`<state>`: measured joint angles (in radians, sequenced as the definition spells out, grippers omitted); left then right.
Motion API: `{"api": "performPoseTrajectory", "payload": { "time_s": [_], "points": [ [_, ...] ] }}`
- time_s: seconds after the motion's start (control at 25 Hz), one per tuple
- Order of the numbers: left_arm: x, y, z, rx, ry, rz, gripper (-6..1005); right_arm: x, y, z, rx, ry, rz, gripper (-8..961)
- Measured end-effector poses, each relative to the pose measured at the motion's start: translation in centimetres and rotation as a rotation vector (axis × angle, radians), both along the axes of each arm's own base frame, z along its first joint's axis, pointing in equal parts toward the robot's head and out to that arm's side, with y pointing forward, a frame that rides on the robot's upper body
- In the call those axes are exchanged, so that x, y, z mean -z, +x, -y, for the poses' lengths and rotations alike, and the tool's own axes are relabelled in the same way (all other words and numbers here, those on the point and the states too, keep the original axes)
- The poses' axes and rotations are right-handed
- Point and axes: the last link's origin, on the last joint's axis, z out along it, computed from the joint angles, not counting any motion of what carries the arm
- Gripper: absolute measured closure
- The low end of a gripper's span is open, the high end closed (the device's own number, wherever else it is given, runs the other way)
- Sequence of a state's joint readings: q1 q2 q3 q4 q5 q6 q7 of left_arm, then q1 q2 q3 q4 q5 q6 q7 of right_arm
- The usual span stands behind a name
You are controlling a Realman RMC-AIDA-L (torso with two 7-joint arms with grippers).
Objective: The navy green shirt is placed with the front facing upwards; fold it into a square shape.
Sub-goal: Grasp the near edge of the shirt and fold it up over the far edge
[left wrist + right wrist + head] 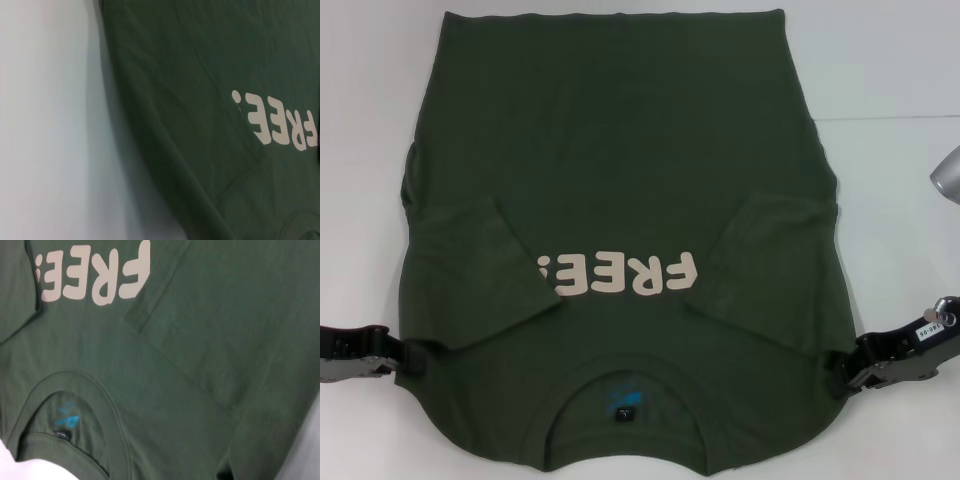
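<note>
The navy green shirt [620,170] lies front up on the white table [885,220], collar and blue neck label [623,408] nearest me, hem at the far side. Its cream "FREE!" print [620,273] reads upside down from here. Both sleeves are folded inward over the chest. My left gripper [412,357] is at the shirt's left shoulder edge and my right gripper [838,376] at the right shoulder edge, each shut on the cloth. The left wrist view shows the shirt [200,130] with its edge raised above the table; the right wrist view shows shirt [210,340], print and collar.
A grey rounded metal part [948,175] pokes in at the right edge of the head view. Bare white table surrounds the shirt on the left, right and far sides.
</note>
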<state>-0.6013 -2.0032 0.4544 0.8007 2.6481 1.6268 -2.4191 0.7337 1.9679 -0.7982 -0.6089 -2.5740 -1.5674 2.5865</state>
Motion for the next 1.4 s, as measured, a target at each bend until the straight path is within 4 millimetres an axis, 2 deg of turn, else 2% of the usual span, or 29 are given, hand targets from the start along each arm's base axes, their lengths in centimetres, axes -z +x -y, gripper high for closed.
{"api": "performPoseTrajectory", "payload": {
  "time_s": [0.44, 0.68, 0.84, 1.08, 1.4],
  "points": [
    [-0.1, 0.7, 0.4, 0.04, -0.036, 0.035, 961, -0.6, -0.5, 0.3, -0.08, -0.046, -0.025, 856],
    [-0.4, 0.8, 1.2, 0.039, -0.085, 0.057, 961, -1.6, -1.1, 1.4, -0.141, -0.15, -0.057, 856],
    [-0.7, 1.1, 2.6, 0.031, -0.178, 0.081, 961, -2.0, -1.1, 2.8, -0.164, -0.247, -0.072, 855],
    [-0.9, 2.0, 5.7, 0.022, -0.341, 0.192, 961, -1.8, -0.6, 5.1, -0.221, -0.384, -0.102, 855],
    [-0.3, 1.4, 7.1, -0.014, -0.437, 0.157, 961, -0.8, -0.7, 6.8, -0.303, -0.535, -0.105, 857]
  ]
}}
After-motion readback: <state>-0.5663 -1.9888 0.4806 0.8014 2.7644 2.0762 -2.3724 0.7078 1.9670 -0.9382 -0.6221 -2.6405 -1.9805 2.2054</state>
